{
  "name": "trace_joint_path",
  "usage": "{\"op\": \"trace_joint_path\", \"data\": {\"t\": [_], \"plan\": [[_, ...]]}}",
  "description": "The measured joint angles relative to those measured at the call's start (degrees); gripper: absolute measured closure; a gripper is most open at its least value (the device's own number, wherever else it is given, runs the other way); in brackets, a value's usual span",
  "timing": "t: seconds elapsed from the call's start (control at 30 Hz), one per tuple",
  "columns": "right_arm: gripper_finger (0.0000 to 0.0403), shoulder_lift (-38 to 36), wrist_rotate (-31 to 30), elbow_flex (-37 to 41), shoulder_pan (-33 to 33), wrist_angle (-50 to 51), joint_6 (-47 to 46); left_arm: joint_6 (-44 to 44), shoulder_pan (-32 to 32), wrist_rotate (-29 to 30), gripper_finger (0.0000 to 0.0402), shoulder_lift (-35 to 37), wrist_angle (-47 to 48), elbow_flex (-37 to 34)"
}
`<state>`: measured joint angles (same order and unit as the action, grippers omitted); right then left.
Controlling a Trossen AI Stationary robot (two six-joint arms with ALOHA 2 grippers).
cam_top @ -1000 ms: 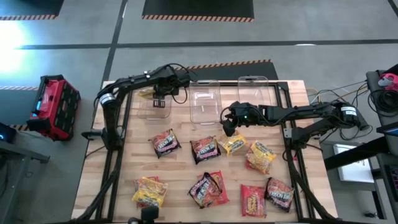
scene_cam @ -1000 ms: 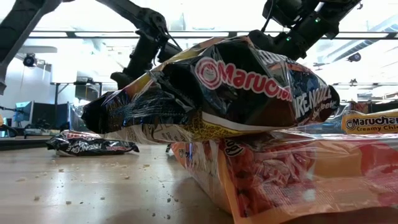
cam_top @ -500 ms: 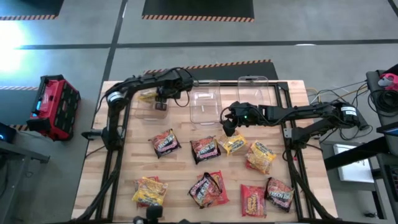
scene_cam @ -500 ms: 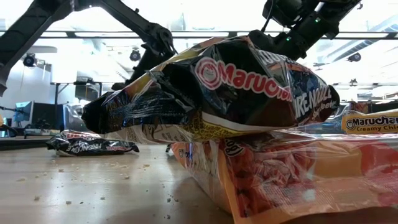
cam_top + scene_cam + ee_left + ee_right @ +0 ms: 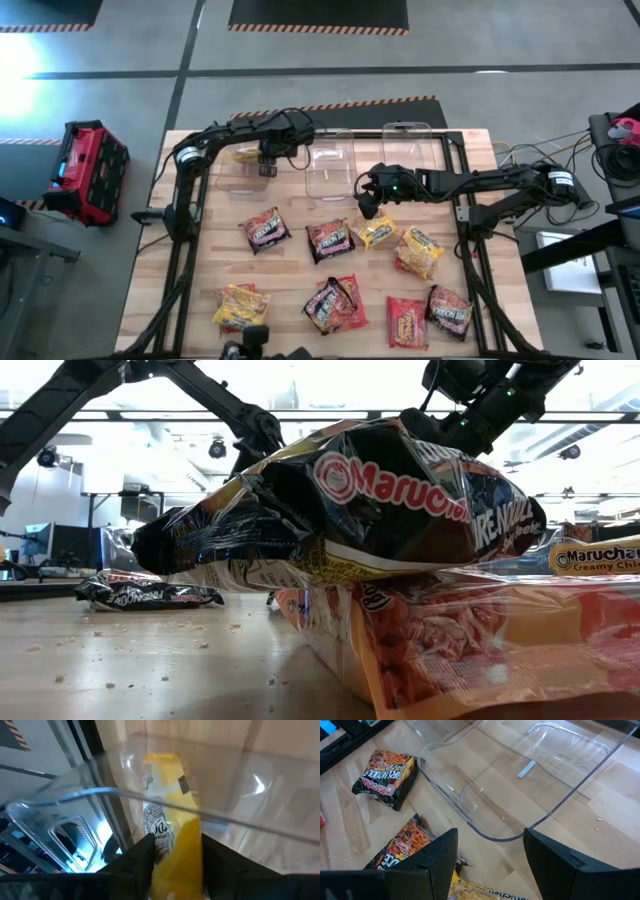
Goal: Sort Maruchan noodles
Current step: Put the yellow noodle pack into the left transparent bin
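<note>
Several Maruchan noodle packets lie flat on the wooden table: dark ones (image 5: 265, 230) (image 5: 330, 240), yellow ones (image 5: 375, 232) (image 5: 418, 250) (image 5: 240, 305), a red one (image 5: 405, 322). A dark packet (image 5: 340, 510) lies on top of a red one (image 5: 450, 640). My left gripper (image 5: 266, 163) reaches into the far-left clear bin (image 5: 238, 178), shut on a yellow packet (image 5: 172, 820). My right gripper (image 5: 368, 203) hovers open over the table near the middle bin (image 5: 520, 780), nothing between its fingers. My left gripper pinches the yellow packet by its near end (image 5: 175, 862) between the two fingers (image 5: 142, 857). The fingers slant down from above into the bin. The packet points away from them, down inside the bin's walls; whether its far end (image 5: 160, 762) touches the bin floor I cannot tell.
Three clear bins stand in a row at the table's far side: left, middle (image 5: 330, 165) and right (image 5: 405, 145). A black frame (image 5: 185, 240) runs along both table sides. A red case (image 5: 90, 170) stands on the floor to the left.
My left gripper has gone down into the far-left bin, carrying the yellow packet with it. My right gripper has kept still.
</note>
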<state>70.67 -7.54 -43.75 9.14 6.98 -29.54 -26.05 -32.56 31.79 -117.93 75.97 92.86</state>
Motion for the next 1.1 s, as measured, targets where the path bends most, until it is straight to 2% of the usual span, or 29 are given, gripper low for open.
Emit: {"op": "trace_joint_path", "data": {"t": [0.2,0.33,0.4,0.53,0.83,1.1], "plan": [[0.0188,0.01,0.01,0.0,-0.01,0.01,0.0,-1.68,-0.52,0.97,0.0244,0.0,-1.15,0.0],[0.0188,0.01,0.01,0.0,0.0,0.0,0.0,-2.21,-0.95,7.55,0.0233,0.0,-1.97,0.0],[0.0188,0.01,0.01,0.0,-0.01,0.02,0.0,-2.25,-1.39,8.54,0.0231,0.03,-1.84,0.0],[0.0188,0.01,0.01,0.0,-0.01,0.0,0.0,-1.31,-2.48,8.49,0.0232,0.2,-1.44,0.0],[0.0188,0.01,-0.01,0.0,0.01,0.02,0.0,2.72,-6.99,4.12,0.0233,0.52,-0.49,0.0],[0.0188,0.01,0.01,0.0,-0.01,0.02,0.0,0.89,-9.39,4.08,0.0243,0.58,-0.51,0.0]]}}
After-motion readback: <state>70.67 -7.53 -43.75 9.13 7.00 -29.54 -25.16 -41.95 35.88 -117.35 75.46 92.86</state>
